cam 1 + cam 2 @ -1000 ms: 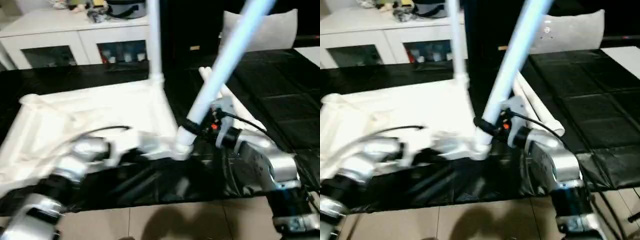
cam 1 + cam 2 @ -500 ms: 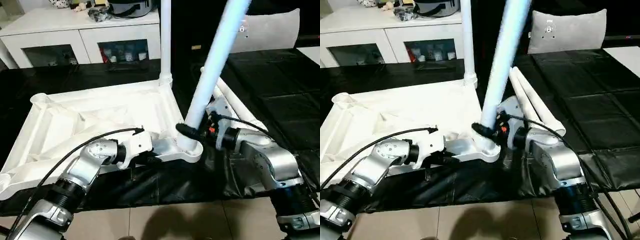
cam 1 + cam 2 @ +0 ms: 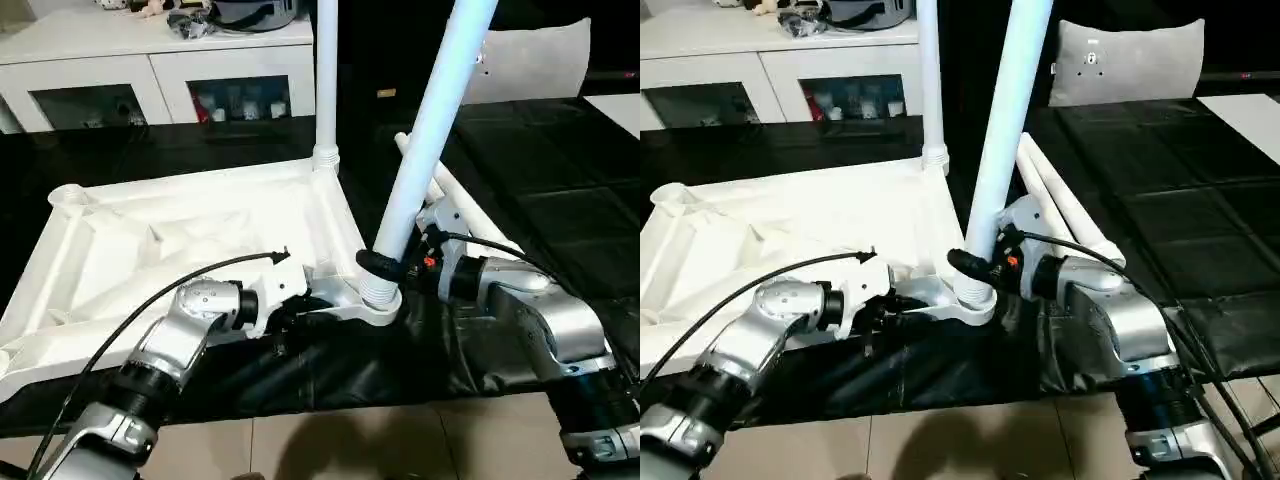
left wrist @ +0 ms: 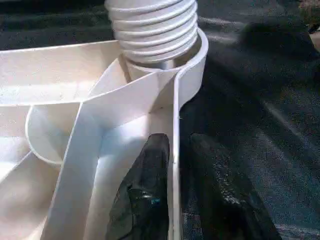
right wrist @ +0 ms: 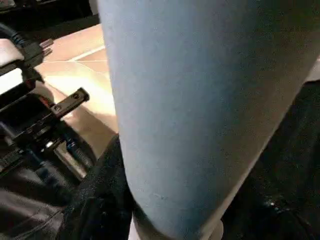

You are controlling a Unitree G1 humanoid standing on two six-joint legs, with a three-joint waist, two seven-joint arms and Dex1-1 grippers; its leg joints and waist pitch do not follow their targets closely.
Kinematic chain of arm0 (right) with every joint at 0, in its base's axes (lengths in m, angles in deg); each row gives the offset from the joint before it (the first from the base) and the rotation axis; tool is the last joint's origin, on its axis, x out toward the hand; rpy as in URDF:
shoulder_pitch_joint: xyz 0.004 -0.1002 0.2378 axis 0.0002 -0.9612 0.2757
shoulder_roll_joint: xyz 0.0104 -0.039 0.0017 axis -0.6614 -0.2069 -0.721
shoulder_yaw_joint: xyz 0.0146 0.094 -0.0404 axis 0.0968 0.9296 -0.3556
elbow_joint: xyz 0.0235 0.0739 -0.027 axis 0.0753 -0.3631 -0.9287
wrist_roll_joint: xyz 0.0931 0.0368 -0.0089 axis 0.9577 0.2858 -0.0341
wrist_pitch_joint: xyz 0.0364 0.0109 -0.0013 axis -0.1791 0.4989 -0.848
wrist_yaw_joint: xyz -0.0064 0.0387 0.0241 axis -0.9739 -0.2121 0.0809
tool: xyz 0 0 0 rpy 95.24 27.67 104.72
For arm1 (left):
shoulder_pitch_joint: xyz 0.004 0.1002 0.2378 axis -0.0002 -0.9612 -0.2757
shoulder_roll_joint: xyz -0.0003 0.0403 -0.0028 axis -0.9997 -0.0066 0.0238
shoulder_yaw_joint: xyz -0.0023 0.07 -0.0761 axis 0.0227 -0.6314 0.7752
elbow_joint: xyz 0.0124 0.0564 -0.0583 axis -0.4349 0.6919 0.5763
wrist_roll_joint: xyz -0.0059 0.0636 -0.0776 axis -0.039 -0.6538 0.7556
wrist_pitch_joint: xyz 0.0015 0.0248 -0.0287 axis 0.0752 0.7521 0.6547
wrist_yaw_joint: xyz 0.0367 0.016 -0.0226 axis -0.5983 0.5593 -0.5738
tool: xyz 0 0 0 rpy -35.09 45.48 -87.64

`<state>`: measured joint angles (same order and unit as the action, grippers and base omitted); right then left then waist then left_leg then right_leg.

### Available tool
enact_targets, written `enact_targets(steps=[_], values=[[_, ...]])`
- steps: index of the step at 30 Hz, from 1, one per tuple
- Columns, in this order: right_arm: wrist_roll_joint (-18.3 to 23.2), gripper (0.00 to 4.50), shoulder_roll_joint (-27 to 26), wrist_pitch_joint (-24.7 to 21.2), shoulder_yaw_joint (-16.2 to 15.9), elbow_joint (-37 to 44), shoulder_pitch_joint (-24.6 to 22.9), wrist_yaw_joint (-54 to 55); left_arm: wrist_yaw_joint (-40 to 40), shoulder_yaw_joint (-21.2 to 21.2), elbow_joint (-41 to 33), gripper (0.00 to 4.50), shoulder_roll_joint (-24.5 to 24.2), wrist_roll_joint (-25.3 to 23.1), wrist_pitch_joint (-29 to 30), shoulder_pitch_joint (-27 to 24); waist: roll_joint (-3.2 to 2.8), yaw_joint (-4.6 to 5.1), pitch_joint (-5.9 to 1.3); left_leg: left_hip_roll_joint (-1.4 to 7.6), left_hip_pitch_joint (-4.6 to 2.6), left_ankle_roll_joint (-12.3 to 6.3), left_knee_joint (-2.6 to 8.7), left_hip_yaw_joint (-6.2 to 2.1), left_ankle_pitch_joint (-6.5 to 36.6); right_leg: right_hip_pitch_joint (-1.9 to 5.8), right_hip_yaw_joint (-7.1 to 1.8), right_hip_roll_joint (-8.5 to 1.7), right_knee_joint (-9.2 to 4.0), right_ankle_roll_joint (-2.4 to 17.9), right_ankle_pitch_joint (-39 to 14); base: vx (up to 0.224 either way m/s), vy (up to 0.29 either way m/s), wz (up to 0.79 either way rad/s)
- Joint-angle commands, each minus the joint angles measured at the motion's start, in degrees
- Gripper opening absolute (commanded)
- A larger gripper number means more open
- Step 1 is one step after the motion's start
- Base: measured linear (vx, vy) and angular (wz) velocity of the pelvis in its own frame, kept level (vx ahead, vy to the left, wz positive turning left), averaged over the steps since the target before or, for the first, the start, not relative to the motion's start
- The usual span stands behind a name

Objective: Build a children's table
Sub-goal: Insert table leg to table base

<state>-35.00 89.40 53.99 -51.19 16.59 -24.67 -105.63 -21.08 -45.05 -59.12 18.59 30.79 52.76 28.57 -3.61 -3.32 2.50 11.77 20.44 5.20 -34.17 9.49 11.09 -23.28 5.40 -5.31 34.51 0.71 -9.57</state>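
The white table top (image 3: 180, 230) lies upside down on the black mat, ribs facing up. One white leg (image 3: 325, 80) stands upright in the far right corner socket. My right gripper (image 3: 378, 266) is shut on a second leg (image 3: 430, 120) just above its base. That leg leans right, and its threaded end (image 4: 155, 30) sits in the near right corner socket (image 3: 380, 300). My left gripper (image 4: 177, 142) straddles the top's near rim beside that socket. One finger (image 4: 150, 170) rests inside the rim, while the other stands slightly off the wall. Two more legs (image 3: 1060, 200) lie on the mat behind my right arm.
A white cabinet with glass doors (image 3: 150, 60) stands at the back left. A grey cushion (image 3: 535, 60) leans at the back right. The black mat (image 3: 560, 200) covers the work table to the right. Tiled floor (image 3: 330, 450) runs along the near edge.
The left gripper's fingers have loosened from the near rim. The held leg has swung steeper over the near right socket. The camera has shifted.
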Motion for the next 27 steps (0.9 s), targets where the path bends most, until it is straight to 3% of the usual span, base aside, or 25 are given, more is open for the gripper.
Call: enact_targets(steps=[1,2,3,4,11,19,24,27], values=[[0.77,1.88,0.37,-0.5,0.49,1.44,-0.41,-0.24,-0.89,-0.58,2.29,0.53,-1.67,-2.17,0.1,0.18,1.03,0.11,-3.39,0.28,0.28,-2.45,3.89,0.19,11.83,3.06,-2.2,-2.32,-5.62,4.84,-25.51,0.0,0.0,0.0],[0.72,1.88,0.44,-0.54,0.45,1.42,-0.45,-0.34,-0.95,-0.59,2.41,0.37,-1.87,-2.34,-0.04,0.26,1.05,0.18,-3.39,0.26,0.2,-2.39,3.89,0.16,12.24,3.01,-2.16,-2.33,-5.7,4.52,-26.26,0.0,0.0,0.0],[0.77,1.88,0.56,-0.76,0.3,1.39,-0.48,-0.73,-1.11,-0.6,2.49,0.19,-2.31,-2.7,-0.37,0.41,1.46,0.31,-3.39,0.25,0.28,-2.44,3.9,0.16,12.21,3.06,-2.15,-2.33,-5.72,4.26,-26.65,0.0,0.0,0.0],[0.77,1.88,0.59,-0.8,0.26,1.37,-0.48,-0.82,-1.11,-0.6,2.51,0.09,-2.42,-2.78,-0.43,0.46,1.3,0.28,-3.38,0.27,0.18,-2.47,3.9,0.15,12.23,2.97,-2.15,-2.36,-5.73,4.31,-26.87,0.0,0.0,0.0],[0.3,1.88,0.71,-1.18,-0.66,-0.13,0.16,-1.76,-0.12,-2.41,2.7,0.0,-4.29,-5.25,-1.59,0.49,1.36,0.63,-3.39,0.46,0.21,-2.35,4.02,0.07,12.59,2.92,-2.22,-2.37,-5.6,4.88,-25.98,0.0,0.0,0.0],[-0.59,1.88,0.2,-1.01,-2.7,-4.95,2.73,-3.83,3.69,-3.84,0.3,0.0,-4.52,-3.83,-0.71,0.39,1.47,1.38,-3.33,0.43,0.16,-2.26,3.97,0.07,13.36,2.92,-2.23,-2.45,-5.61,5.79,-26.47,0.0,0.0,0.0],[-0.79,1.88,0.27,-1.19,-4.16,-8.3,4.02,-6.84,5.23,-4.93,0.74,0.0,-3.76,-3.88,-1.17,1.82,1.44,1.05,-3.68,0.74,0.14,-2.53,3.95,0.14,11.21,3.16,-2.43,-2.4,-4.82,8.54,-19.61,0.0,0.0,0.0],[-1.33,1.88,0.46,-0.38,-4.59,-10.28,4.81,-7.79,5.86,-5.46,0.92,0.0,-3.55,-4.24,-1.43,2.42,1.45,0.96,-3.61,0.72,0.16,-2.25,3.98,0.18,11.55,3.29,-2.41,-2.43,-4.71,9.42,-18.81,0.0,0.0,0.0]])
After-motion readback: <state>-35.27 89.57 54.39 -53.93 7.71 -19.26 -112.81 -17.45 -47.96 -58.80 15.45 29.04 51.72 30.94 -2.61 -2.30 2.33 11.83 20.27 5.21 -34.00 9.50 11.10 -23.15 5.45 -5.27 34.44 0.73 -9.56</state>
